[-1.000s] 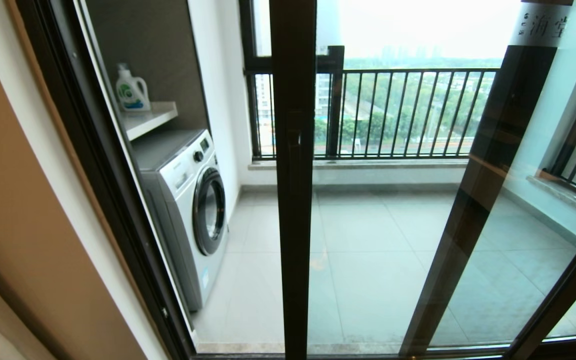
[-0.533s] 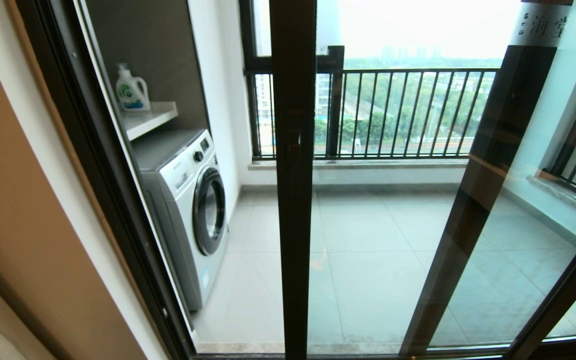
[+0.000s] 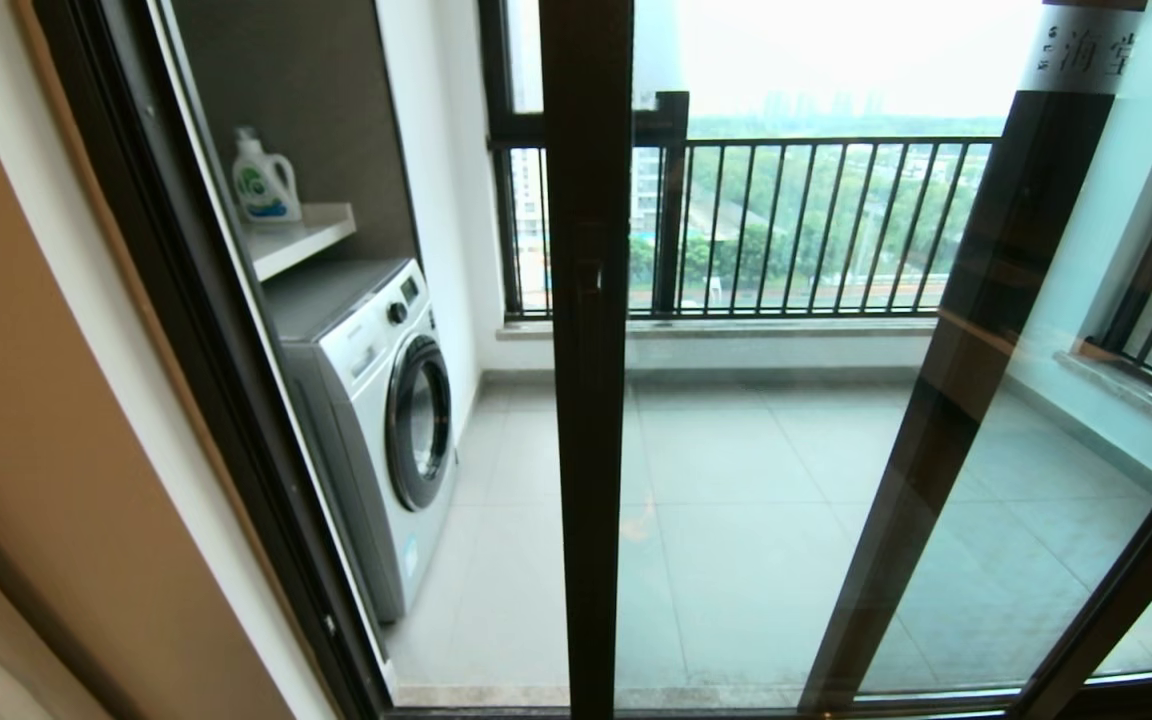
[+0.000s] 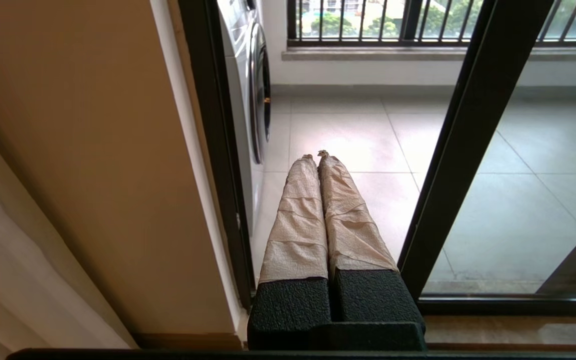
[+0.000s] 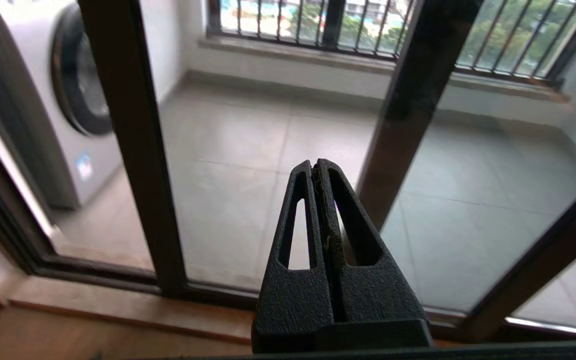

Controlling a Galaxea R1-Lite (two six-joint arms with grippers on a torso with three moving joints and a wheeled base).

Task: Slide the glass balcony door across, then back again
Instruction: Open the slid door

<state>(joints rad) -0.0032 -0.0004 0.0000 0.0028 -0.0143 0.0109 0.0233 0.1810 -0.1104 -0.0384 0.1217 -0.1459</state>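
Overhead, both end effectors are unseen before the glass balcony door (image 3: 736,400).

The glass balcony door (image 3: 591,400) runs past the top and bottom edges of the head view, its handle hard to make out. Left of it, the washing machine (image 3: 376,420) is partly hidden behind the door frame (image 3: 206,350).

Overcast daylight through railing (image 3: 816,225); sky blown out. Head view bows at edges. Washer (image 5: 43,90) blurred in right wrist view.
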